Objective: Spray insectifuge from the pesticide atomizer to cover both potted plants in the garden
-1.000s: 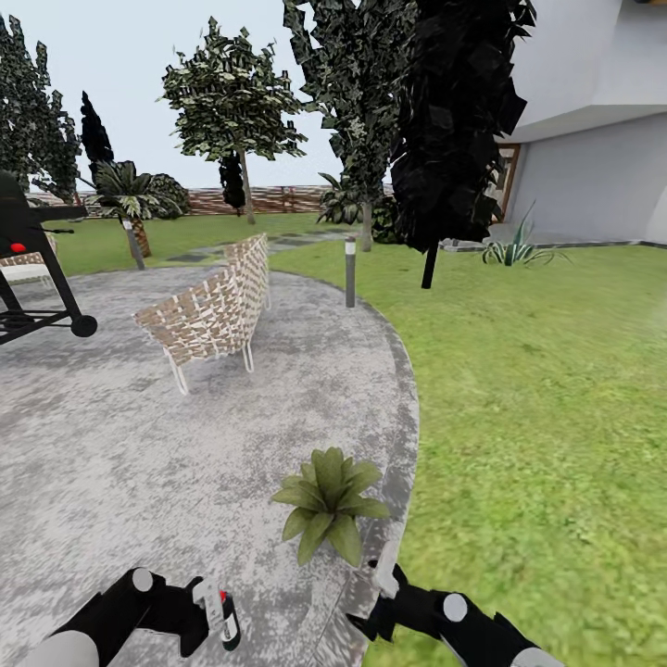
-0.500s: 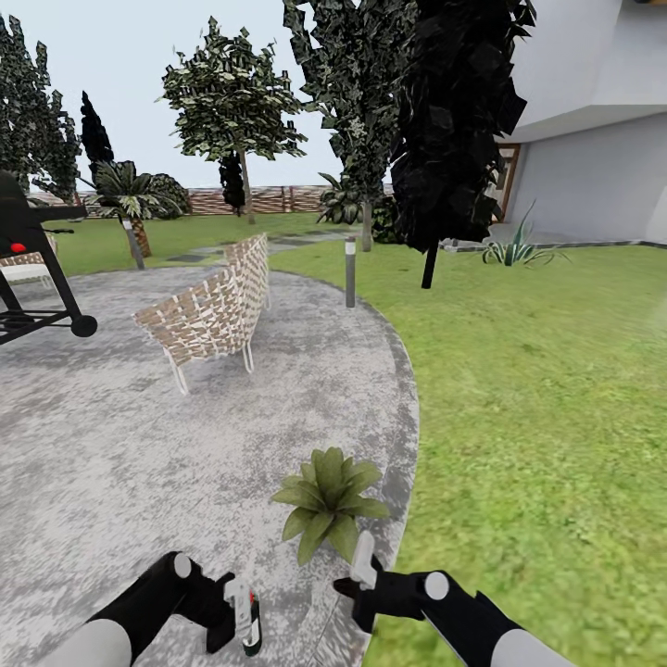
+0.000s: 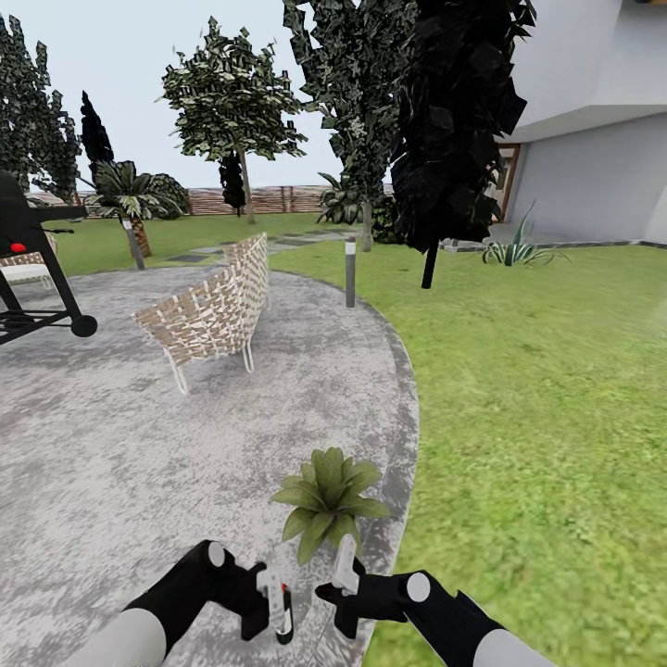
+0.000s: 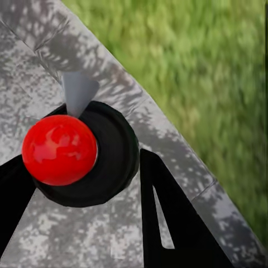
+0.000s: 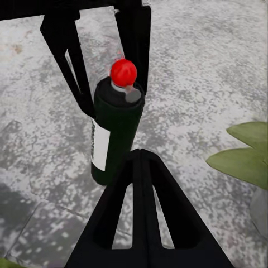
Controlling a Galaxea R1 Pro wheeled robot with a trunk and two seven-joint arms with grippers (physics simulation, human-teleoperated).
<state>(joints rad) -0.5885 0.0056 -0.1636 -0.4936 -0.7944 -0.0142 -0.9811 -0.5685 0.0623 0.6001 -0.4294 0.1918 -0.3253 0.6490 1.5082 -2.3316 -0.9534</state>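
Paved patio (image 3: 139,445): my left gripper (image 3: 269,607), jaws clamped on the pesticide atomizer (image 5: 114,131); right gripper (image 3: 338,579), jaw gap unclear, risks knocking it loose.

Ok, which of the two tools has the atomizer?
The left tool: the dark green pesticide atomizer with a red top sits between its fingers. The right tool is beside it, holding nothing.
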